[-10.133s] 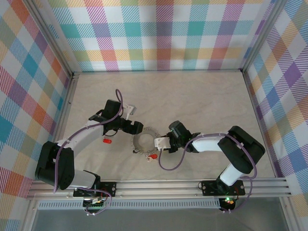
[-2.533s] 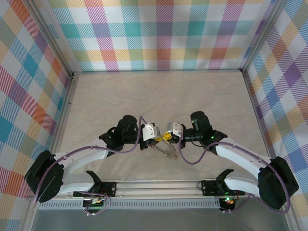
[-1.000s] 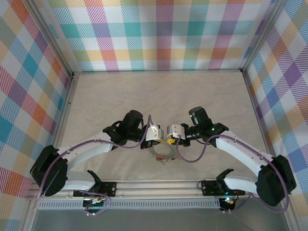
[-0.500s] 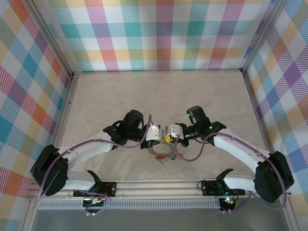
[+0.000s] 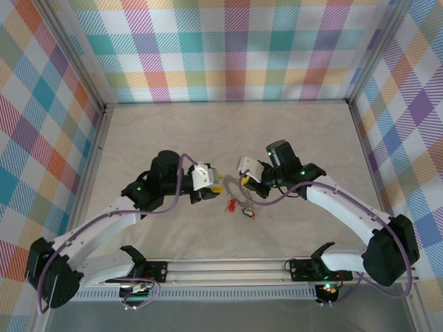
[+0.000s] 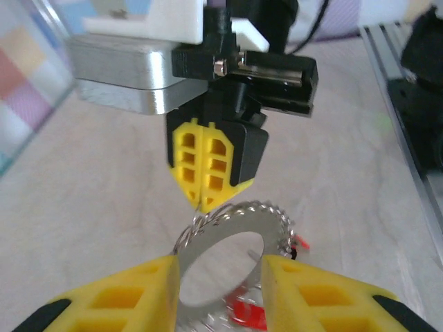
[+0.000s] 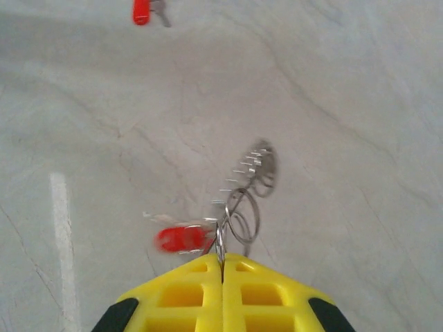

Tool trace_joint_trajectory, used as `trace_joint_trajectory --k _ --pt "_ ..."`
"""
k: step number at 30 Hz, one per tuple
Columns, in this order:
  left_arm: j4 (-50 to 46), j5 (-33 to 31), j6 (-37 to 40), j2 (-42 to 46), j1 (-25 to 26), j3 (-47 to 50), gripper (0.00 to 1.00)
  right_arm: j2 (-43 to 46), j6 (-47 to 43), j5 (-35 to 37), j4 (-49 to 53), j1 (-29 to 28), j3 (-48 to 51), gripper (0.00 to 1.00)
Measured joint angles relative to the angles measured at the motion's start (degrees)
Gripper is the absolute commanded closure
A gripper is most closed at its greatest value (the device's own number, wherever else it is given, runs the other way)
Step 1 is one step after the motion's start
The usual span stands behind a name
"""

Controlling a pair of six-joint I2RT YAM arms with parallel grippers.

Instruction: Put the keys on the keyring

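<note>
The silvery jagged keyring (image 5: 234, 189) hangs off the table between the two arms. My right gripper (image 5: 243, 182) is shut on its rim; in the right wrist view the yellow fingers (image 7: 187, 290) pinch the wire ring (image 7: 243, 207), and a blurred red key (image 7: 181, 238) dangles from it. My left gripper (image 6: 221, 294) stands open, its fingertips on either side of the keyring (image 6: 277, 232) without clamping it. Red keys (image 5: 231, 205) show just below the ring, one low between the left fingers (image 6: 250, 315). Another red key (image 7: 142, 10) lies loose on the table.
The beige table (image 5: 228, 138) is walled by plaid panels (image 5: 228, 48) on three sides, with a metal rail (image 5: 228, 266) along the near edge. A white streak of reflected light shows on the tabletop under the right wrist.
The left arm has drawn back to the left and its fingers have let go of the keyring. The right gripper has carried the ring away from the near rail, red keys swinging below.
</note>
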State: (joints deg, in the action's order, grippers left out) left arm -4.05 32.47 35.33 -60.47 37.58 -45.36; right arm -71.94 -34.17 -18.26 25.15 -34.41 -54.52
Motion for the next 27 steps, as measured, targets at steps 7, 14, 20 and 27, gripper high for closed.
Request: trace_joint_trajectory --k 7,14,20,27 --pt "10.4 -1.6 -11.1 1.4 -0.2 7.9 0.65 -0.9 11.1 2.6 9.1 3.1 -5.2 1.00" --pt "13.5 1.8 -13.3 -4.1 -0.2 9.1 0.70 -0.2 11.4 -1.7 10.4 3.1 -3.0 1.00" --pt "13.7 7.5 -11.5 -12.6 0.5 5.4 0.80 -0.9 9.5 -5.0 9.4 3.1 -0.5 1.00" --pt "15.0 10.2 -10.4 -18.1 2.1 4.6 0.80 -1.9 8.9 -7.1 7.0 3.1 -0.4 1.00"
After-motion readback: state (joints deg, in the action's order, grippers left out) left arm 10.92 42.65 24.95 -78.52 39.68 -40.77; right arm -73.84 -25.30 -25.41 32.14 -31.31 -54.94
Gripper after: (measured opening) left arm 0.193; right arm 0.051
